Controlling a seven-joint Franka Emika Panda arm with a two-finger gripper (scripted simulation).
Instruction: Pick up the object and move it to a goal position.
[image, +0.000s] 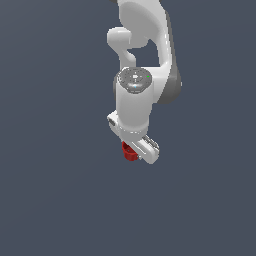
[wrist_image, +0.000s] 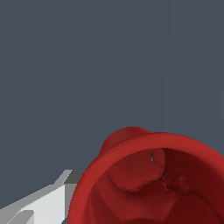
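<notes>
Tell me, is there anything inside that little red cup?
The wrist view looks into the red cup: only its own bumpy red inner walls and base show, no contents. Its near side runs out of frame, and the gripper mostly covers it in the exterior view.

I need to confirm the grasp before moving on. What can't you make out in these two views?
- Tool, exterior view: the arm's own body covers the fingers, so open or shut is unclear.
- Cup, exterior view: mostly hidden behind the tool; only a small red part shows.
- Cup, wrist view: cut off by the picture's edges; most of its outer wall is unseen.
- One grey finger, wrist view: contact with the cup cannot be told.
- Goal position: no marker in either view.
</notes>
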